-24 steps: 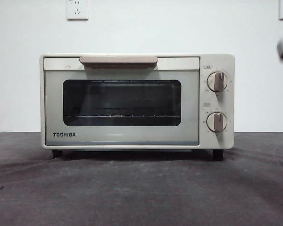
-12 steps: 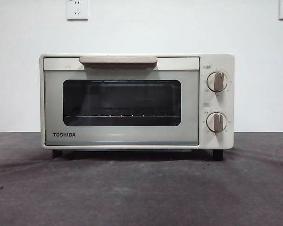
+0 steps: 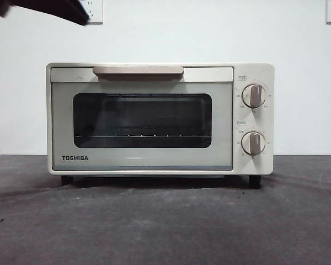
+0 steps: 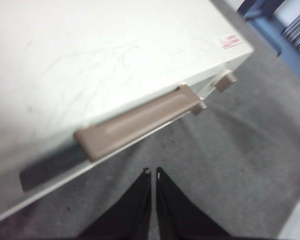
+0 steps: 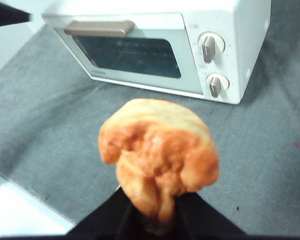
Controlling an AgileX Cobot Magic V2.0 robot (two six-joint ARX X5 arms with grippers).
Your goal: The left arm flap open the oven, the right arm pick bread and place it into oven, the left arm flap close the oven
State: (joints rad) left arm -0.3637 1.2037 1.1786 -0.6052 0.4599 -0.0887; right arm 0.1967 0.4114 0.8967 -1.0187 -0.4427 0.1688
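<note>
Two grippers are in play. The left gripper (image 4: 153,172), a tapered black pair of jaws, hangs above the front top edge of the cream-white boxy TOSHIBA toaster oven (image 3: 160,118); its jaws are pressed almost together, with only a thin slit between the tips, and nothing is held in them. In the left wrist view the tips sit just short of the beige bar handle (image 4: 137,121) and do not touch it. In the front view a black arm tip (image 3: 49,8) enters at the upper left corner, above and to the side of the oven; the wrist views match this tip to the left arm.

The right gripper (image 5: 152,220) is closed on the golden-orange lumpy bread loaf (image 5: 159,152), which stands up from between the jaws. The loaf is held in the air in front of the oven, well apart from it, over the grey cloth table cover (image 3: 165,221).

The oven door is shut, with the handle along its top edge. The dark glass window (image 3: 142,120) shows a wire rack (image 3: 138,135) inside. Two round knobs (image 3: 254,95) sit one above the other on the panel beside the door. The oven stands on black feet (image 3: 255,181) against a white wall (image 3: 209,33) that carries a white socket (image 3: 91,11).
</note>
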